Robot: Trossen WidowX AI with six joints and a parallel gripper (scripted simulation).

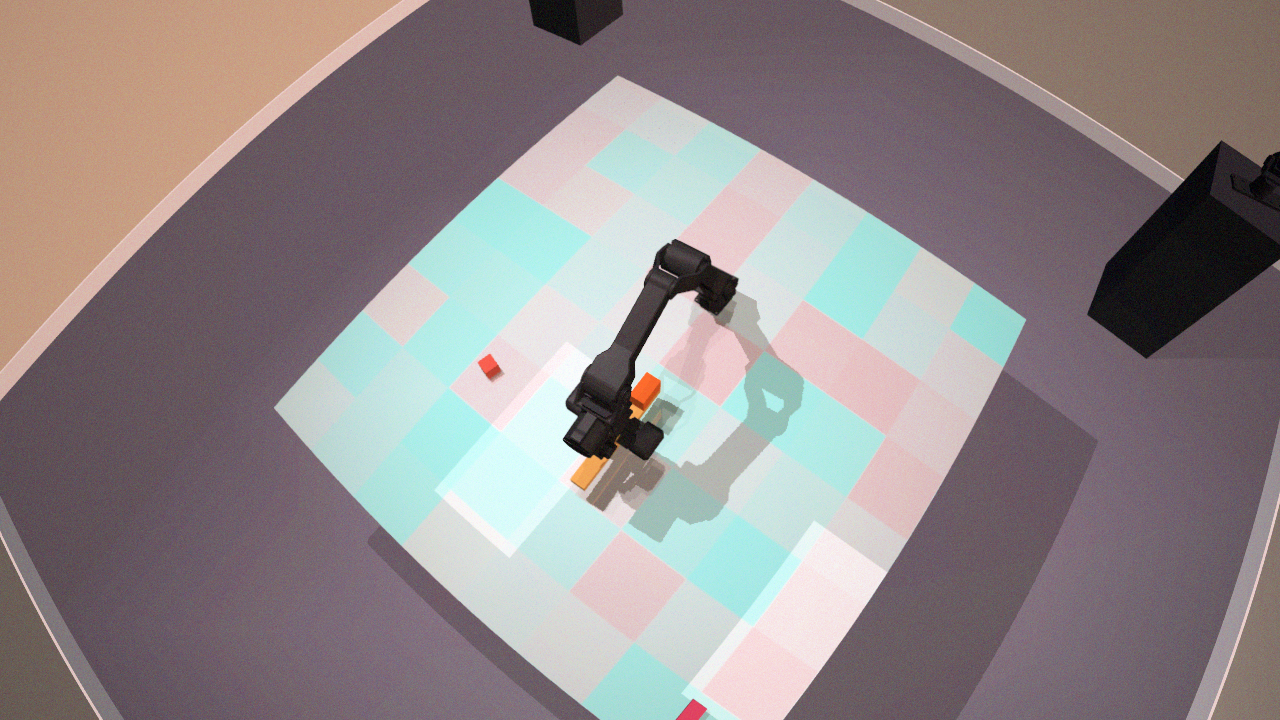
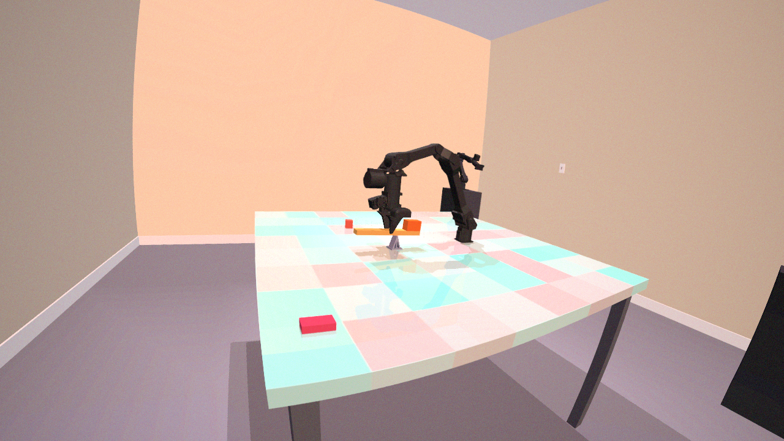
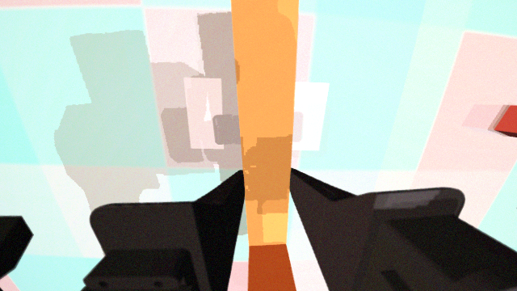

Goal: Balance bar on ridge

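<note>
The long orange bar (image 1: pixel 588 471) (image 2: pixel 372 231) (image 3: pixel 266 101) is level and off the table. An orange-red block (image 1: pixel 646 390) (image 2: pixel 412 225) (image 3: pixel 270 267) sits on its end nearer the arm's base. My gripper (image 2: pixel 391 231) (image 3: pixel 266 174) points down and is shut on the bar between its middle and the block. The small grey ridge (image 2: pixel 394 242) (image 3: pixel 227 129) stands on the table under the bar, across it. In the wrist view the bar hides the ridge's middle. I cannot tell whether bar and ridge touch.
A small red cube (image 1: pixel 488 366) (image 2: pixel 348 223) (image 3: pixel 508 121) lies on the tiled table to one side of the bar. A crimson block (image 1: pixel 691 711) (image 2: pixel 318 324) lies near a far corner of the table. The arm's base (image 2: pixel 463 236) stands beyond the block end.
</note>
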